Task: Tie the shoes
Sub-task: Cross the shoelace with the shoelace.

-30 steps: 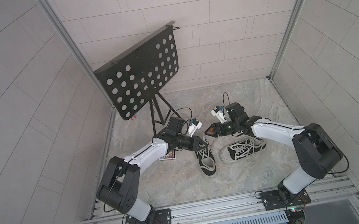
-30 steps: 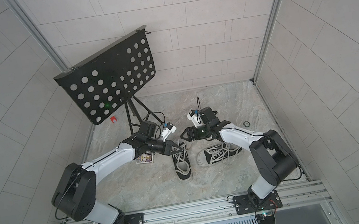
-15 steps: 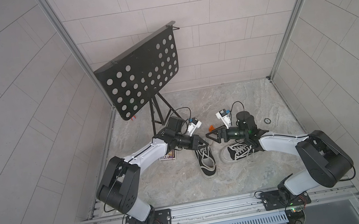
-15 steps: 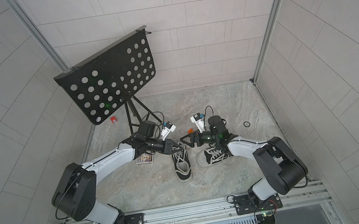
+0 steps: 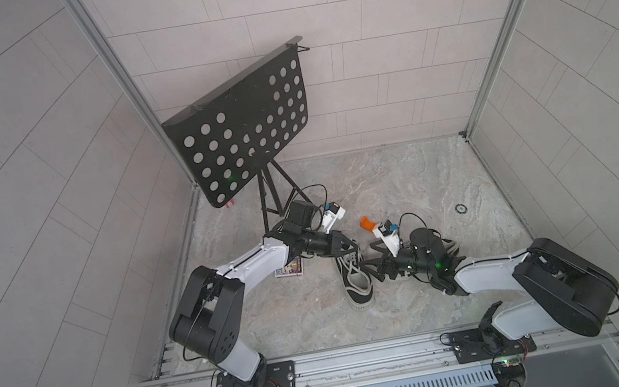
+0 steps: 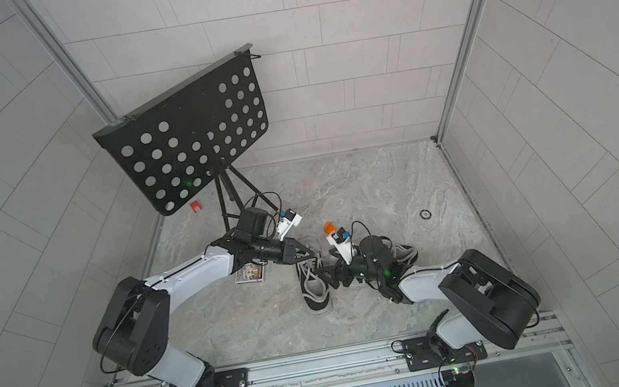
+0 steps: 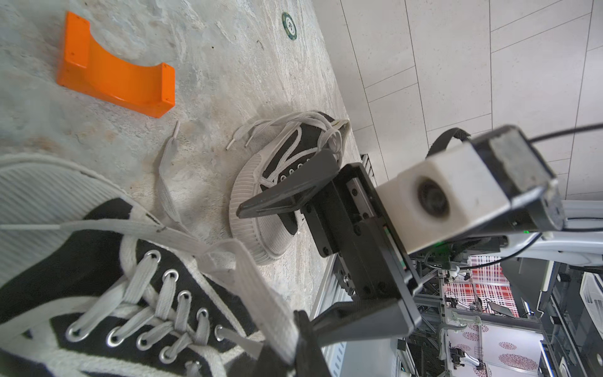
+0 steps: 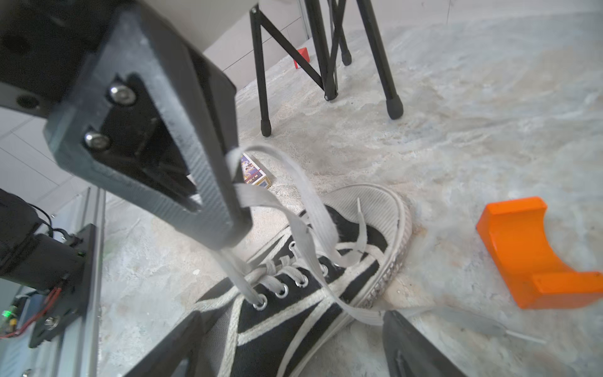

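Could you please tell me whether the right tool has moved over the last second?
Yes. In a top view the right tool has pulled back from beside the orange block toward the front rail.

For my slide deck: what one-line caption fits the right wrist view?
Left gripper pinches a whitish lace lifted off the black sneaker; an orange block lies nearby.

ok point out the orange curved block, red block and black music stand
orange curved plastic block (image 7: 111, 78): left wrist view, hollowed middle
small red block (image 6: 196, 207): in a top view, centre
black perforated metal music stand (image 5: 242, 100): in a top view, hole-free patch
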Controlling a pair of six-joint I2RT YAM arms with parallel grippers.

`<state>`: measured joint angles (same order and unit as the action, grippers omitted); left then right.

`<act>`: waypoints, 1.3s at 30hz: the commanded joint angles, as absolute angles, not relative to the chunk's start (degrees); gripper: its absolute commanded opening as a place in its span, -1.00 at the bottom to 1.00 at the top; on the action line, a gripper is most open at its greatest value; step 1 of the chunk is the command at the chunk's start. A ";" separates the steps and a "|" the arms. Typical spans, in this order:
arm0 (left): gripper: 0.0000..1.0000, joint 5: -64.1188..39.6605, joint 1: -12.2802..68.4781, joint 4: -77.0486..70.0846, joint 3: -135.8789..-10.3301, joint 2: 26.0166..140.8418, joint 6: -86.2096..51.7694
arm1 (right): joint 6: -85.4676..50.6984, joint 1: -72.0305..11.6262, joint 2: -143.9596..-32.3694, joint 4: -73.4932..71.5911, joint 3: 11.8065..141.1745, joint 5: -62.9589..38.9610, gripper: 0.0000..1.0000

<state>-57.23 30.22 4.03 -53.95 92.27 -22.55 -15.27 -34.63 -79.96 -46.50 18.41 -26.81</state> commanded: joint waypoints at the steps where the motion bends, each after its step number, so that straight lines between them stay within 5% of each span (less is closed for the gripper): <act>1: -0.75 -58.46 29.84 2.70 -53.63 92.97 -22.75 | -10.28 -36.44 -80.79 -49.64 19.31 -20.17 0.76; 15: -0.73 -59.11 29.79 2.37 -53.62 93.07 -23.03 | -9.97 -40.96 -91.58 -60.83 23.10 -9.41 0.61; 23: -0.67 -59.09 29.79 2.77 -53.79 92.78 -23.05 | -10.89 -41.40 -96.22 -63.77 25.38 -9.30 -0.21; 29: -0.25 -49.80 29.62 7.03 -54.02 88.38 -21.08 | -14.46 -41.40 -95.34 -61.23 26.06 -11.47 -0.81; 39: 0.06 -22.60 30.00 2.91 -41.78 70.52 -19.77 | -19.15 -41.31 -88.96 -49.08 28.68 -15.79 -0.78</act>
<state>-32.12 29.95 4.91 -45.52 73.58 -21.10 -16.99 -41.47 -90.96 -53.78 26.92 -14.11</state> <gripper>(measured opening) 0.530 0.108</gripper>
